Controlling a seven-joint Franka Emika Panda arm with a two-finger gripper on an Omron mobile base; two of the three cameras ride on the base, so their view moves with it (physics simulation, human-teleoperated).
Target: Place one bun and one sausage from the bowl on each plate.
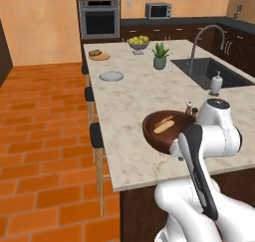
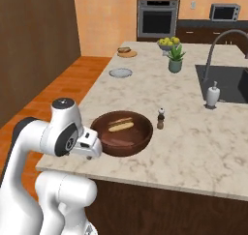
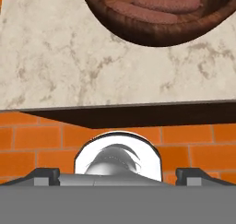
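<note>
The dark wooden bowl [image 2: 121,141] stands near the counter's front edge. A pale bun [image 2: 121,126] lies in it, looking pinkish in the hand view. The tan plate [image 1: 99,57] sits far back at the island's left edge with a brown food item [image 1: 94,53] on it, too small to identify. The grey-white plate [image 1: 111,76] lies bare, nearer than the tan one. My gripper [image 3: 117,174] hangs open over the counter's front edge, just short of the bowl [image 3: 152,34], with nothing between its fingers.
A small pepper grinder [image 2: 161,118] stands just right of the bowl. Further back are a potted plant [image 2: 175,60], a grey bowl of fruit [image 2: 168,43], a sink with a tall tap [image 1: 209,69] and a soap dispenser [image 2: 212,95]. Stools line the island's left side.
</note>
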